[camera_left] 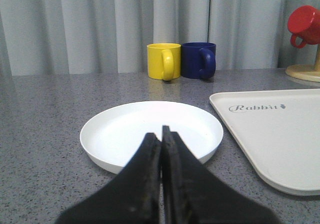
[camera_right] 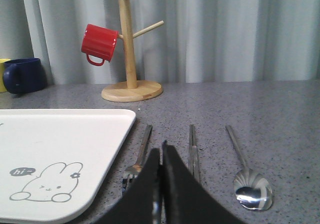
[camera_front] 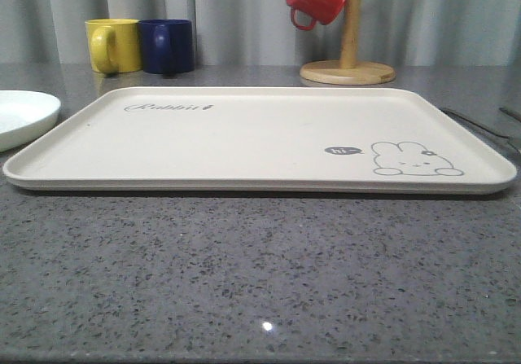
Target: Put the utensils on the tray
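Front view: the cream tray [camera_front: 244, 136] lies bare in the middle of the grey worktop [camera_front: 260, 274]. The white plate [camera_left: 150, 134] sits just left of it; fork [camera_right: 139, 156], chopsticks [camera_right: 193, 151] and spoon [camera_right: 247, 176] lie side by side to its right. Left gripper [camera_left: 161, 139] and right gripper [camera_right: 161, 156] both have fingers pressed together, holding nothing.

Soft, even light falls from above; a small glare dot marks the countertop [camera_front: 266, 326], and close gripper fingers [camera_left: 150, 184] blur.
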